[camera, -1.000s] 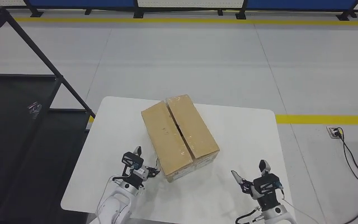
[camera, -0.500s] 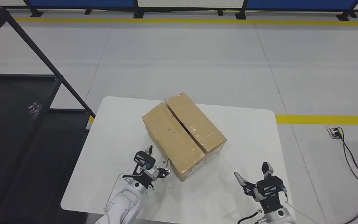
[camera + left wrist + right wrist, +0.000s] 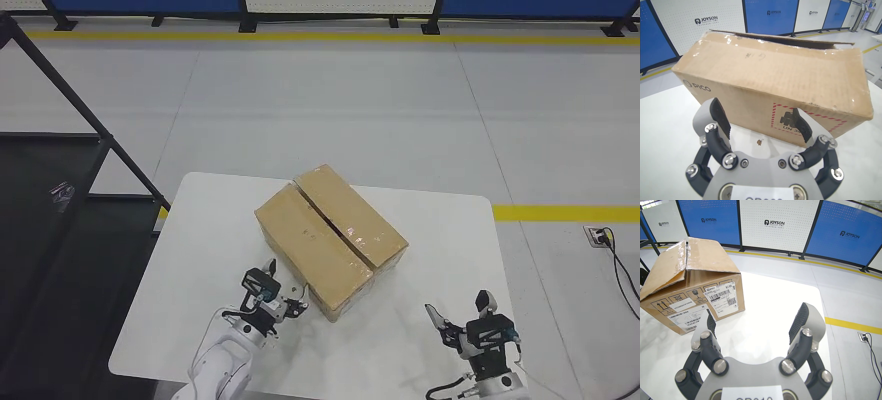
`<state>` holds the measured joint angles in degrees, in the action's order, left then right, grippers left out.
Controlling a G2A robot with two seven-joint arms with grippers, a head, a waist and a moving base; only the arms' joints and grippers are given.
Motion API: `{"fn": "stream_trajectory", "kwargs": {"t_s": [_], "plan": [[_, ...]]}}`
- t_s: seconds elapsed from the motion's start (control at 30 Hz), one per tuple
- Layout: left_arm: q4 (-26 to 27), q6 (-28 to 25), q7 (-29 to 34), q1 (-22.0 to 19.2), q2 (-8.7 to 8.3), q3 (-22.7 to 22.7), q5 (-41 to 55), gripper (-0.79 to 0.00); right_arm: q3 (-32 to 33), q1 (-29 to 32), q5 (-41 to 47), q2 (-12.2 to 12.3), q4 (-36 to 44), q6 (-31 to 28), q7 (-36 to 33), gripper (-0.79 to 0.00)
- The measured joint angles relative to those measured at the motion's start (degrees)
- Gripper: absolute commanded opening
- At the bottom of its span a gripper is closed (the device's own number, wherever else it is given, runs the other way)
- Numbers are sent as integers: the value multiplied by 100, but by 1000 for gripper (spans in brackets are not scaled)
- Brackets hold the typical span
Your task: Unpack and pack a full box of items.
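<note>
Left gripper (image 3: 755, 108) is hovering low over the desk (image 3: 200, 270), released with jaws spread wide, facing one side of the box (image 3: 330, 238) from just beside it. The box is sitting askew in the desk's middle with its two top flaps folded down, one of them lifting slightly along the centre seam. Labels are showing on the side facing the right gripper (image 3: 755, 308), which is hanging released as well, jaws wide, well apart from the box, by the desk's near edge. A small brown scrap (image 3: 759, 142) is lying on the desk between the box and the first gripper.
</note>
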<state>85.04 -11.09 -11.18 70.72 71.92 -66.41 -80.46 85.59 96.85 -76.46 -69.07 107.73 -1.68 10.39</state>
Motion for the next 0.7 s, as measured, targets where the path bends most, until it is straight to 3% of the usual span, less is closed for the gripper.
{"fn": "stream_trajectory", "kwargs": {"t_s": [0.43,0.57,0.7], "plan": [[-128,-68,7,-268,105,386,-100,0,47,309,-653,38,180,-490,390,0],[-101,-18,-148,-151,72,154,-35,0,-140,261,-977,39,243,-626,332,0],[16,78,-348,167,-16,-370,84,0,-560,39,-1161,-10,196,-497,81,0]]}}
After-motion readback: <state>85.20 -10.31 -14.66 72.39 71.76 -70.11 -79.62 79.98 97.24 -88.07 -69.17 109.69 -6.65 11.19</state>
